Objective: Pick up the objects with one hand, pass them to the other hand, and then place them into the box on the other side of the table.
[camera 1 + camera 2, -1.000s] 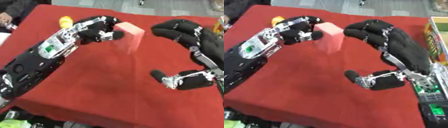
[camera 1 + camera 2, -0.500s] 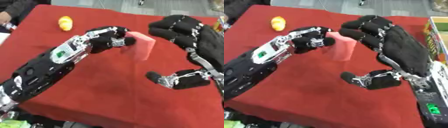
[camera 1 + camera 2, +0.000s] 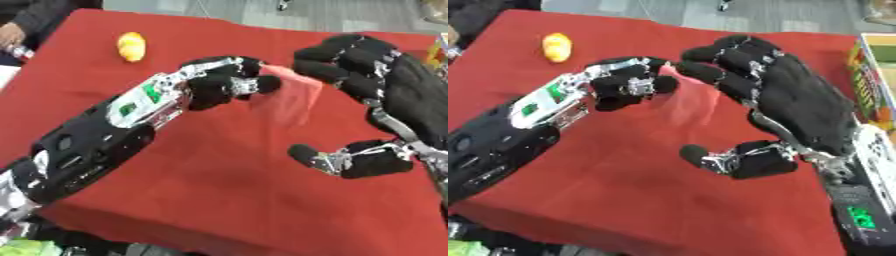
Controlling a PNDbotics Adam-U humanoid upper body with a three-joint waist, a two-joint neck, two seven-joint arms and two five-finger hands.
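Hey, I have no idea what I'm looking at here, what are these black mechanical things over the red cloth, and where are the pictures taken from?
Those are the two arms of a humanoid robot, steered by a person. Both pictures come from a pair of cameras in its head, looking down at the same moment, so they look nearly alike. The arm from the left ends in the left hand, whose curled fingers pinch a pink block held up above the red table. From the right comes the right hand, fingers spread open around the block's other side, thumb below; whether it touches the block I cannot tell. It looks like a handover between hands. A small yellow object lies at the far left of the table. At the right edge a colourful box shows partly.
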